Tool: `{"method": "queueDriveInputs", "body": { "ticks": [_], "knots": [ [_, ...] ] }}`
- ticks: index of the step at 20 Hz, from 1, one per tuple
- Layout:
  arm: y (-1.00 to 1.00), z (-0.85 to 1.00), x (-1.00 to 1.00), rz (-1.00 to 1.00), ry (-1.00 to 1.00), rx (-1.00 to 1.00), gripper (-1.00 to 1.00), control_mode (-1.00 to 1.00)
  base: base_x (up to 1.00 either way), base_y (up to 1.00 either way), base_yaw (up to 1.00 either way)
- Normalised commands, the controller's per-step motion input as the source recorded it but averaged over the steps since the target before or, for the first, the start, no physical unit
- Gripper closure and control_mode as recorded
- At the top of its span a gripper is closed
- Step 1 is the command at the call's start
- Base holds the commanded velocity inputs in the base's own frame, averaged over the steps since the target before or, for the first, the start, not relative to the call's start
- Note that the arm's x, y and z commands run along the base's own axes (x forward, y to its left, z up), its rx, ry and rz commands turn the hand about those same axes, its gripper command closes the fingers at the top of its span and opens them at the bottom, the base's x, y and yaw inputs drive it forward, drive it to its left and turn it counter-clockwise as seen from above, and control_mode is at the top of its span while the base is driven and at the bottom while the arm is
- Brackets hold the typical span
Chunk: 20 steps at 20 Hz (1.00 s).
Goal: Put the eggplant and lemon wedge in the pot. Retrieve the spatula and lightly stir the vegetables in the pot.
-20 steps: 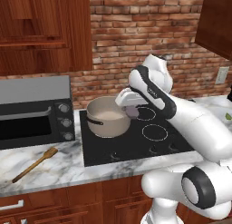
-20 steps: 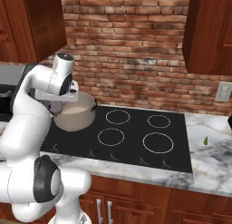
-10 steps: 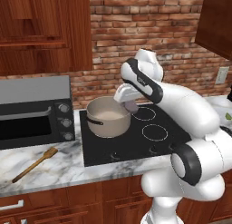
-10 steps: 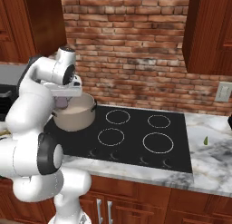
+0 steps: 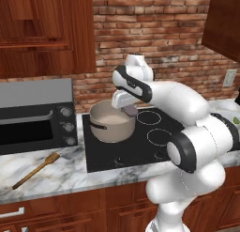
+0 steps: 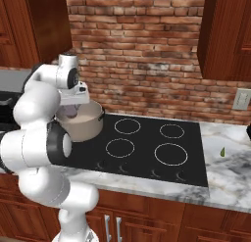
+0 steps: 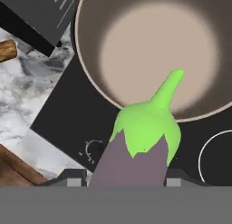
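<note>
My gripper (image 5: 130, 109) is shut on the eggplant (image 7: 140, 148), a dull-purple body with a green stem end pointing forward. It hangs just above the near right rim of the pot (image 5: 112, 130), which stands on the cooktop's back left burner and shows a bare pale inside (image 7: 158, 51). From the right base view the eggplant (image 6: 72, 112) is a purple patch under the gripper (image 6: 73, 108), over the pot (image 6: 87, 129). The lemon wedge (image 6: 222, 151) lies on the marble right of the cooktop. The wooden spatula (image 5: 35, 170) lies on the counter left of the cooktop, in front of the oven.
A black cooktop (image 5: 154, 144) with several burner rings spans the counter. A grey toaster oven (image 5: 33, 113) stands to the left of the pot. Brick wall behind, wooden cabinets (image 5: 42, 29) overhead at both sides. The marble counter edge runs along the front.
The arm has swung left with the eggplant, which still hangs by the pot's rim. Pot, spatula and lemon wedge stayed put.
</note>
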Motion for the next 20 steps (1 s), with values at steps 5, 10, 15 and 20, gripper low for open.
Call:
{"method": "queueDriveInputs", "body": {
  "ticks": [5,10,15,20],
  "knots": [
    [0.07,-0.13,0.76,0.0,0.09,-0.1,1.0,-1.0,0.0,0.0,0.0],
    [0.0,-0.27,0.69,0.0,0.09,-0.03,1.0,-1.0,0.0,0.0,0.0],
    [0.14,0.0,0.39,0.0,0.1,-0.06,1.0,-1.0,0.0,0.0,0.0],
    [0.0,-0.28,0.0,0.0,0.06,-0.01,1.0,-1.0,0.0,0.0,0.0]
  ]
}}
